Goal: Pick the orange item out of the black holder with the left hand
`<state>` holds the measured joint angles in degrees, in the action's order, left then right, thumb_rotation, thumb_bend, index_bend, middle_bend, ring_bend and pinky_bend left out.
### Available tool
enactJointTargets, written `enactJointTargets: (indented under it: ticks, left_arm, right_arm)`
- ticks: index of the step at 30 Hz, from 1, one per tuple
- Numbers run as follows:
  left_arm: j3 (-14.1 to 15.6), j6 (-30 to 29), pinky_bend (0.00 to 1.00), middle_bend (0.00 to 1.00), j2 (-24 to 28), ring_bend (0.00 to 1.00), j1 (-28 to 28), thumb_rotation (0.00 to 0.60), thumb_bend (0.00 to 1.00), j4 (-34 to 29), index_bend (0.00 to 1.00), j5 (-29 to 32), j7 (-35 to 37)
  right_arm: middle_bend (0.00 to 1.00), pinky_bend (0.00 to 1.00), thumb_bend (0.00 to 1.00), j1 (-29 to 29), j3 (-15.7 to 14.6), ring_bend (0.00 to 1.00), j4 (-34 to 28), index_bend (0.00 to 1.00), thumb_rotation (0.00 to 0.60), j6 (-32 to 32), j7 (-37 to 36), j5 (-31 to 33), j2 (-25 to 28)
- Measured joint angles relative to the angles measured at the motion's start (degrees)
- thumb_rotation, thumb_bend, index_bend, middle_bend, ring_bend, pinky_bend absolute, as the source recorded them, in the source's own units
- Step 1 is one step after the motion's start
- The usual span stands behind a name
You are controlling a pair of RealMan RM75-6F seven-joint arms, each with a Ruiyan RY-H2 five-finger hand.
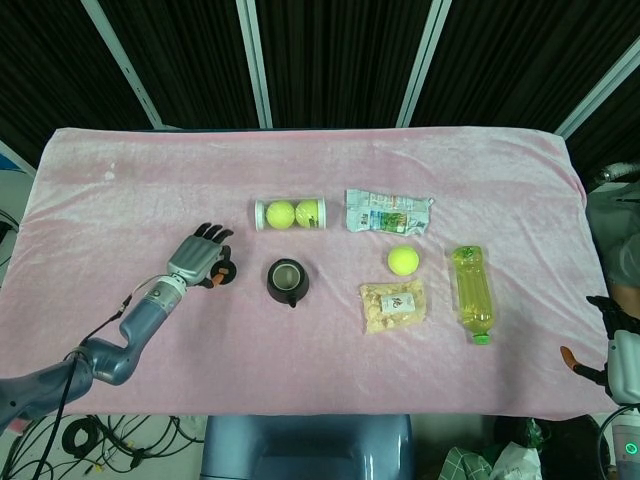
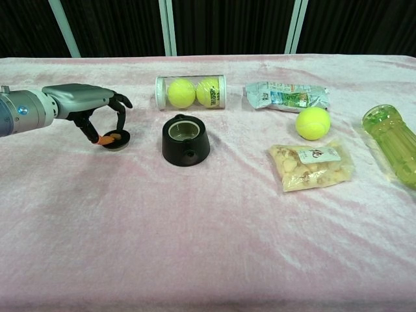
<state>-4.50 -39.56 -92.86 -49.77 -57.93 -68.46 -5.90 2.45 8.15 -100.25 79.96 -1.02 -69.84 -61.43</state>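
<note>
The black holder [image 1: 287,282] [image 2: 186,142] stands upright near the middle of the pink cloth, its round opening showing nothing orange inside. My left hand [image 1: 200,262] [image 2: 97,107] is to the left of it, low over the cloth. It pinches the small black round lid between thumb and fingers; the item is at or just above the cloth. My right hand [image 1: 615,352] shows only partly at the bottom right edge of the head view, off the table; how its fingers lie is unclear.
A clear tube with two tennis balls [image 1: 290,214] [image 2: 190,92] lies behind the holder. To the right are a foil packet [image 1: 388,212], a loose tennis ball [image 1: 403,261], a snack bag [image 1: 393,305] and a green bottle [image 1: 472,290].
</note>
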Motion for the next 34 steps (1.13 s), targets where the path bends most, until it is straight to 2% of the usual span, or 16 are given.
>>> enactJointTargets:
  ticks: [4,9,14,18,21,23,26,30,34]
  left_arm:
    - [-1.26,-0.15,0.0,0.0,1.2,0.0,-0.29,0.6,0.01,-2.32,0.09,2.55,-3.86]
    - [-4.5,-3.31,0.0,0.0,4.63,0.0,0.14,0.6,0.03,-8.91,0.13,3.74,-2.5]
    - [-6.67,-8.17,0.0,0.0,11.86,0.0,2.16,0.6,0.04,-19.57,0.19,2.99,-0.61]
    - [-6.17,-12.15,0.0,0.0,20.02,0.0,5.56,0.6,0.04,-30.0,0.19,1.91,-1.55]
    - [-4.37,-16.39,0.0,0.0,27.16,0.0,9.82,0.6,0.04,-39.93,0.19,0.79,-3.16]
    - [-2.18,-20.3,0.0,0.0,32.58,0.0,14.0,0.6,0.04,-47.0,0.18,-0.77,-4.03]
    - [1.98,-27.08,0.0,0.0,39.53,0.0,21.32,0.6,0.04,-54.41,0.18,-5.13,-4.29]
    - [7.09,-36.47,0.0,0.0,43.44,0.0,30.29,0.6,0.04,-56.66,0.18,-14.17,-2.32]
    - [10.54,-44.83,0.0,0.0,44.93,0.0,36.29,0.6,0.04,-53.67,0.19,-22.96,1.62]
  right_arm:
    - [0.17,0.18,0.15,0.05,0.06,0.22,0.0,0.22,0.6,0.03,-0.08,-0.08,-0.14]
    - [0.17,0.18,0.15,0.14,0.0,0.22,0.02,0.22,0.6,-0.06,-0.02,-0.27,-0.28]
    - [0.17,0.18,0.15,0.12,0.0,0.22,0.04,0.22,0.6,-0.1,-0.1,-0.17,-0.26]
    - [0.17,0.18,0.15,0.11,-0.05,0.22,0.03,0.22,0.6,-0.07,0.07,-0.23,-0.26]
    - [0.17,0.18,0.15,0.11,-0.1,0.22,-0.05,0.23,0.6,0.0,0.31,-0.26,-0.29]
    - [0.17,0.18,0.15,0.07,-0.11,0.22,-0.11,0.23,0.6,0.15,0.44,-0.3,-0.31]
    - [0.17,0.18,0.15,0.01,-0.1,0.22,-0.13,0.23,0.6,0.41,0.6,-0.43,-0.38]
    - [0.17,0.18,0.15,0.03,-0.16,0.22,-0.06,0.23,0.6,0.62,0.85,-0.75,-0.63]
    - [0.17,0.18,0.15,0.13,-0.26,0.22,-0.01,0.23,0.6,0.56,1.13,-0.93,-0.84]
